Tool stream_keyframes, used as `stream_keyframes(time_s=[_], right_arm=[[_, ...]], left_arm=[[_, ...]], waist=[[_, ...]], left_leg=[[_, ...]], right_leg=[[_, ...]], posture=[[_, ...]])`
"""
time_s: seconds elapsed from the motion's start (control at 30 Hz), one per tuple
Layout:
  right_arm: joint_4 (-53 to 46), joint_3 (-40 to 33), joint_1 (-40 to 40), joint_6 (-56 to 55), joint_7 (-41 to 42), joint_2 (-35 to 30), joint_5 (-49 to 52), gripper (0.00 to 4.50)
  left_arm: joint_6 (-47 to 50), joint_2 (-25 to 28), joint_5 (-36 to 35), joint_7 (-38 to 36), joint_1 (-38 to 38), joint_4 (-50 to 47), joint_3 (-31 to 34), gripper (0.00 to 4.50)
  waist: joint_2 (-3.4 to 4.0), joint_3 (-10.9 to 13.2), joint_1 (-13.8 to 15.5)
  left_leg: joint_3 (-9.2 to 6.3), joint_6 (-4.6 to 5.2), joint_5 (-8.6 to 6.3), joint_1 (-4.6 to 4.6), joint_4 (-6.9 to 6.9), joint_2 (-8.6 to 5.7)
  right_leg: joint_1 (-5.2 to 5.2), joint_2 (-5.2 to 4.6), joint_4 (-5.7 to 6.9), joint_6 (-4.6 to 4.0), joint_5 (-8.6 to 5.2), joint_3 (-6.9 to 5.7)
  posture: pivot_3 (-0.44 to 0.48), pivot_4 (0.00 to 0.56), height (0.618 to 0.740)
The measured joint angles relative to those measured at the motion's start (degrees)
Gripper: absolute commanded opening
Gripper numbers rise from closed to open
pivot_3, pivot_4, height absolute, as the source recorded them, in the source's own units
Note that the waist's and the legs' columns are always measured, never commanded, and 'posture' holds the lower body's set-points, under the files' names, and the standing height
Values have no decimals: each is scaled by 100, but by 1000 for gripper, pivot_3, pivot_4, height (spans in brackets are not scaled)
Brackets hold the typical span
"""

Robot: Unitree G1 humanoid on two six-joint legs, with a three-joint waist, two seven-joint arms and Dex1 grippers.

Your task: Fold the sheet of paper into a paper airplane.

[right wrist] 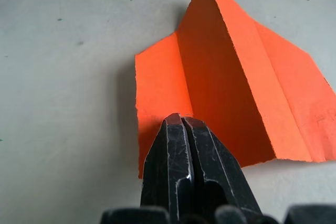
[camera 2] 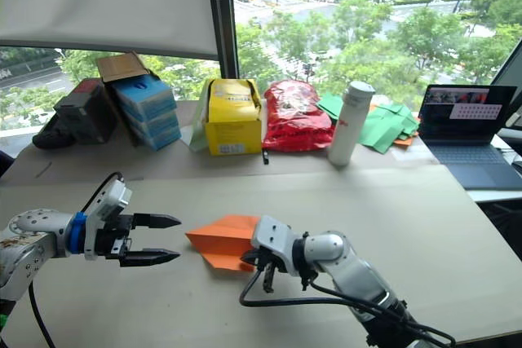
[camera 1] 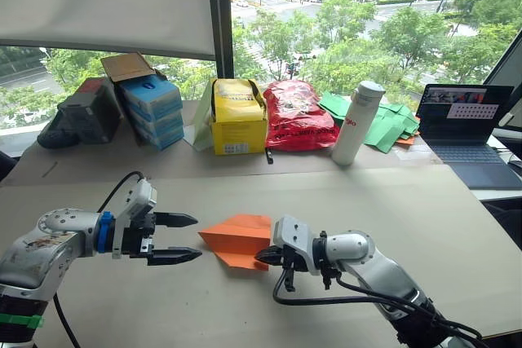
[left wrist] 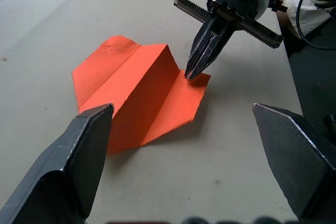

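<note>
2 grippers flank the folded bright orange paper airplane (camera 1: 236, 240) lying on the beige desk (camera 1: 391, 201). The right gripper (left wrist: 195, 71) has its jaws closed, tips at the plane's rear edge, while the left gripper (camera 1: 192, 238) hovers just beside its nose with jaws open. A yellow box (camera 1: 238, 116), red crinkly bag (camera 1: 292, 116) and white bottle (camera 1: 357, 122) stand well behind.

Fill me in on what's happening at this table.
A two-armed robot is folding a bright orange paper airplane, which lies on the beige tabletop already creased into a pointed wedge. The right claw, fingers together, presses on the plane's rear edge. The left claw hovers open just off its nose, not touching it.
</note>
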Motion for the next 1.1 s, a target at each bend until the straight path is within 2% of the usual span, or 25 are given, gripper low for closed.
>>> stream_keyframes(time_s=[0.23,0.4,0.67,0.83,0.87,0.97,1.1], right_arm=[[29,273,-132,301,-146,-50,-184,15],[-8,286,-153,360,-229,-77,-255,15],[-41,303,-169,381,-300,-106,-301,0],[-62,321,-168,393,-393,-108,-327,0],[-69,323,-164,398,-406,-108,-328,0],[-111,331,-161,452,-450,-110,-331,0],[-151,344,-137,465,-507,-110,-331,0]], left_arm=[[3,-214,26,103,-186,4,-156,4500],[-148,-240,221,-115,-567,261,-477,4500],[-624,-805,845,-712,-1827,1612,-1301,1984],[-1113,-1323,1360,-885,-2412,2484,-1717,236],[-1234,-1391,1475,-890,-2494,2614,-1765,29],[-1641,-1634,1838,-900,-2784,3140,-1921,29],[-2414,-1690,2372,-1050,-2888,3479,-2186,29]], waist=[[-1,-1,24],[-2,-1,42],[-6,-4,91],[-8,-5,92],[-8,-5,92],[-8,-5,94],[-8,-5,85]], left_leg=[[0,1,-1,7,3,0],[2,2,-1,12,4,-2],[9,9,-4,10,13,-4],[10,9,-4,7,21,-3],[9,13,-6,7,22,-3],[7,32,-17,2,37,0],[8,31,-16,-4,45,-1]], right_leg=[[7,5,8,0,0,-2],[12,9,8,0,0,-2],[14,20,9,2,0,1],[13,23,10,3,1,1],[14,23,11,3,1,1],[13,25,14,3,1,-1],[11,24,12,6,2,1]], posture=[[0,150,740],[0,150,740],[0,150,740],[0,150,740],[0,150,740],[0,150,740],[0,150,740]])
